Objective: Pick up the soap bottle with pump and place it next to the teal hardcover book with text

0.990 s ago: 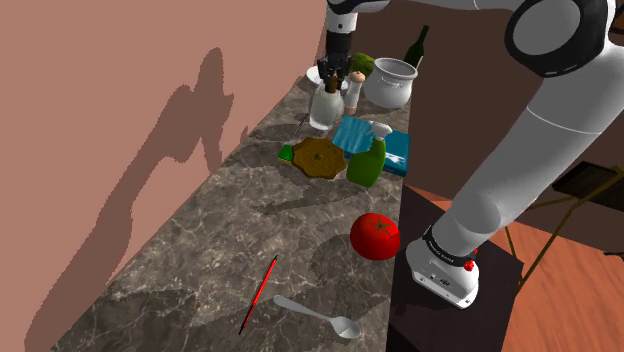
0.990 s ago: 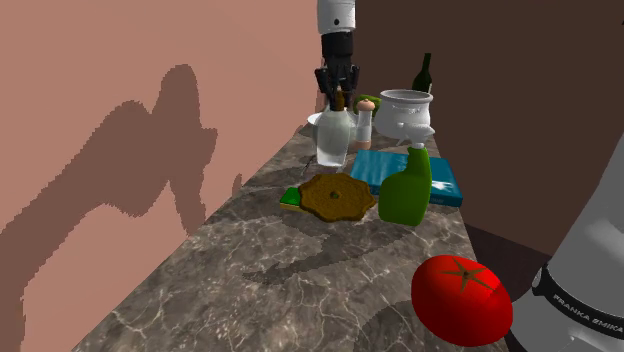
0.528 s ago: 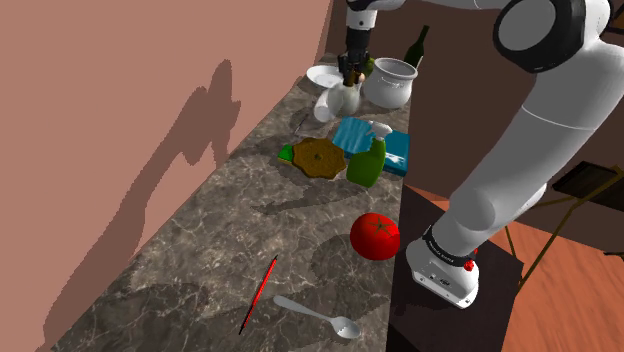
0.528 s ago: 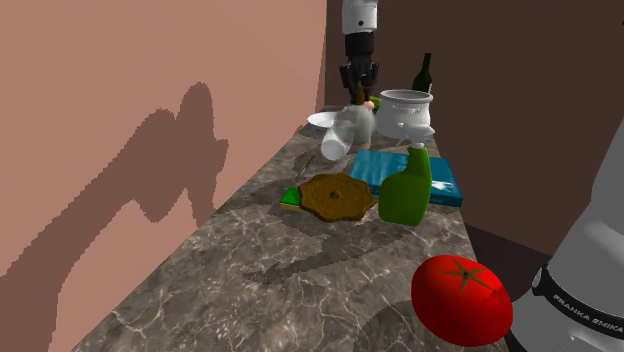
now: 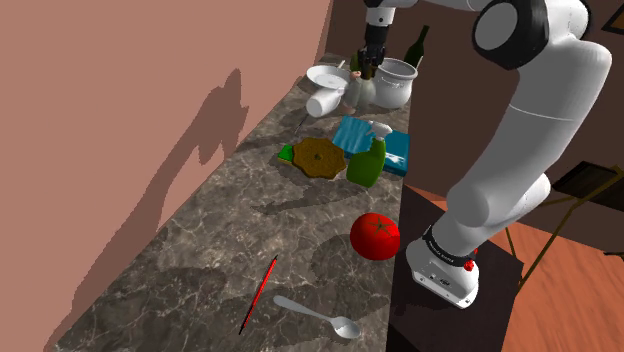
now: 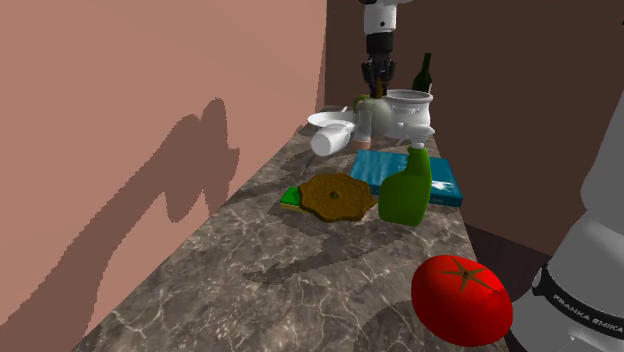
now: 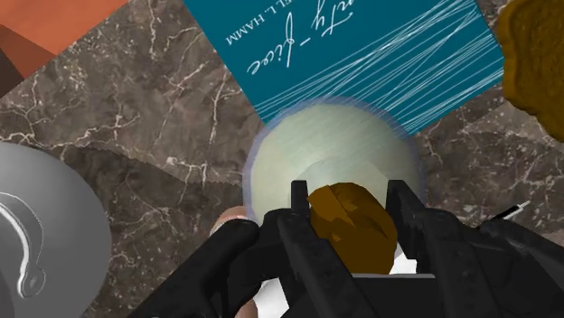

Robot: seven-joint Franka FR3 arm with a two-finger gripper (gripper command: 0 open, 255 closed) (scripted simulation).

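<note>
The soap bottle [image 5: 326, 101] is pale and see-through with a brown pump top. It hangs about upright from my gripper [image 5: 370, 68], over the far end of the marble counter. In the wrist view my gripper [image 7: 348, 194] is shut on the brown pump top [image 7: 352, 226], with the bottle's round body [image 7: 330, 154] beyond the fingers. The teal hardcover book [image 7: 361, 54] with white text lies just past the bottle. That book [image 5: 397, 148] lies flat beside a green spray bottle [image 5: 367, 160]. From the second exterior view, the bottle [image 6: 335, 140] hangs below my gripper [image 6: 378, 92], behind the book [image 6: 446, 181].
A white pot [image 5: 395, 82], a dark wine bottle [image 5: 420, 45], a white plate [image 5: 325, 76] and a small shaker [image 6: 365, 116] crowd the far end. A brown trivet [image 5: 318, 157], a tomato [image 5: 376, 236], a red pencil [image 5: 260, 292] and a spoon [image 5: 315, 316] lie nearer. The wall runs along the shoulder view's left.
My gripper has moved toward the counter's far end, up and to the right in both exterior views, with the bottle. The bottle has stayed about upright.
</note>
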